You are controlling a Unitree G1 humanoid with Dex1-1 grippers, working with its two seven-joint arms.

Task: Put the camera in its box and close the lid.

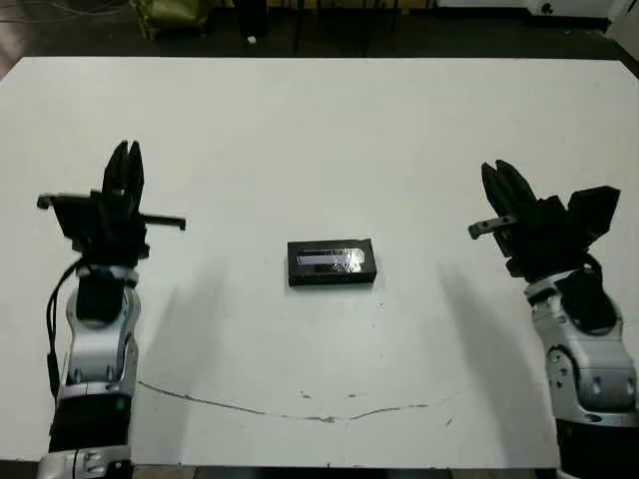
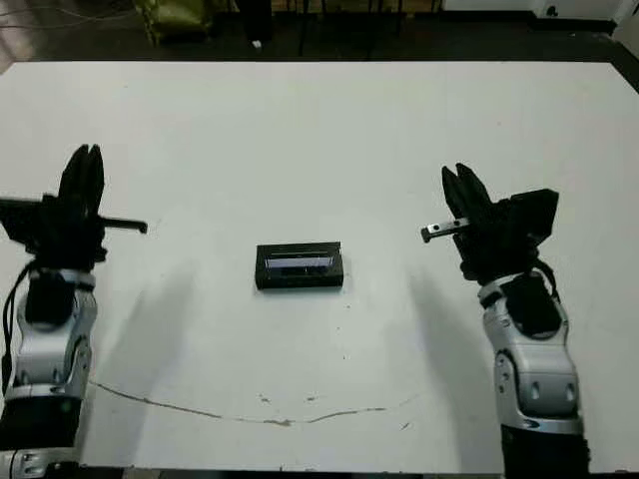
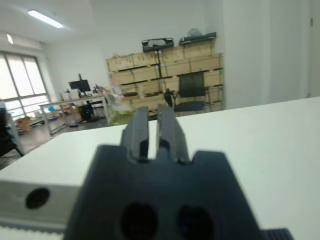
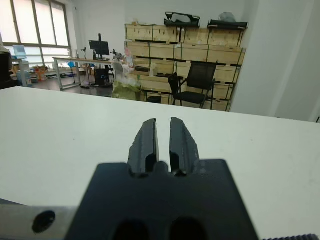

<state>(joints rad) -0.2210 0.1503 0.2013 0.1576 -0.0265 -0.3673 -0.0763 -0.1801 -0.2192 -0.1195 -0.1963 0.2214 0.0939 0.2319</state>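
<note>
The lid (image 1: 331, 261), black with its glossy grey strip facing up, sits on the box at the middle of the white surface (image 1: 319, 120); the camera cannot be seen; a thin brown crack (image 1: 300, 407) runs along the near part of the surface; the left end effector (image 1: 124, 168) and right end effector (image 1: 502, 183) hover well apart on either side, each with fingers nearly together and gripping nothing.

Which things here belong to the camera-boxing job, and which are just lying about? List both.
Job:
- lid, grey strip up, on the box
- left gripper and right gripper, both raised off the table
- camera: not visible

Lying about:
- brown mark on the table
- chair and crates beyond the table
</note>
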